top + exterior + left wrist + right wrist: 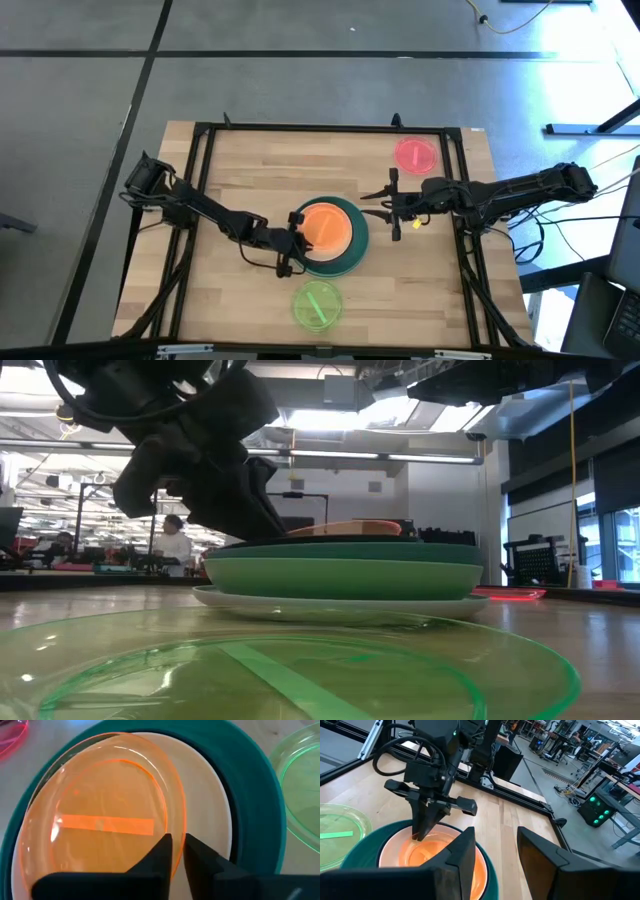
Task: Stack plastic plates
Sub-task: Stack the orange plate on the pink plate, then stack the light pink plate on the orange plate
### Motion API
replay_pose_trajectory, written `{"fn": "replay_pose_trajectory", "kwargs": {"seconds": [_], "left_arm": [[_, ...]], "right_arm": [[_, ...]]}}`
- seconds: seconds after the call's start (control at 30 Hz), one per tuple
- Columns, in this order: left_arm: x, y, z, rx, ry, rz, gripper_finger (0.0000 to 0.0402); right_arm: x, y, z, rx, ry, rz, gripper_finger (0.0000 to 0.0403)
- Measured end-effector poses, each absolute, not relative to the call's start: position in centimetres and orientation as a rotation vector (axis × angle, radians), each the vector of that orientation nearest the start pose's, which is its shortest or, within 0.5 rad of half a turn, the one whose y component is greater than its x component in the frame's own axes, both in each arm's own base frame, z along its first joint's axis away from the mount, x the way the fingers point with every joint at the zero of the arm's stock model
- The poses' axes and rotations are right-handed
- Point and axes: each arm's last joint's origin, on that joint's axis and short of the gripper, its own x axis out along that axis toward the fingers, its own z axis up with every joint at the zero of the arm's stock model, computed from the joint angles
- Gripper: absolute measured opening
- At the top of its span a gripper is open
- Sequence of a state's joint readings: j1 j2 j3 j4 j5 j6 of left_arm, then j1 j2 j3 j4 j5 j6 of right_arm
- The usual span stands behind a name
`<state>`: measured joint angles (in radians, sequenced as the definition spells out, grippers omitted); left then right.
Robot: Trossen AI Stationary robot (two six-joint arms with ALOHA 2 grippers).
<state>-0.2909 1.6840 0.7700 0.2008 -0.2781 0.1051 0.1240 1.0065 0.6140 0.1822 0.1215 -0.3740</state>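
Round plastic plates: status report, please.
Left end effector shut on translucent orange plate, atop stack. Right end effector open beside stack. Pink-red plate, lime plate unstacked.

Overhead looking down, low table-level close, both wrists facing plate stack

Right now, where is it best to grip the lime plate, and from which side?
Probably by its thin raised rim: the lime plate lies flat and alone on the table, so nothing blocks its edge. The left gripper is nearest; come from the stack's side.
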Motion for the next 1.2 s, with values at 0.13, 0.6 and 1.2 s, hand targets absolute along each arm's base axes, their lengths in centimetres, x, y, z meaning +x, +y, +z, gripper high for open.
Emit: {"fn": "replay_pose_trajectory", "kwargs": {"seconds": [0.13,0.6,1.2], "left_arm": [[30.8,-8.4,14.6,0.252,0.680,-0.030,0.0077],[29.3,-8.1,18.5,0.234,0.618,-0.034,0.0107],[26.1,-6.9,22.5,0.272,0.555,-0.023,0.0107]], "right_arm": [[22.1,2.4,26.8,-0.397,0.206,0.042,0.0138],[22.1,2.4,26.8,-0.396,0.208,0.043,0.0138],[22.1,2.4,26.8,-0.385,0.213,0.043,0.0138]]}}
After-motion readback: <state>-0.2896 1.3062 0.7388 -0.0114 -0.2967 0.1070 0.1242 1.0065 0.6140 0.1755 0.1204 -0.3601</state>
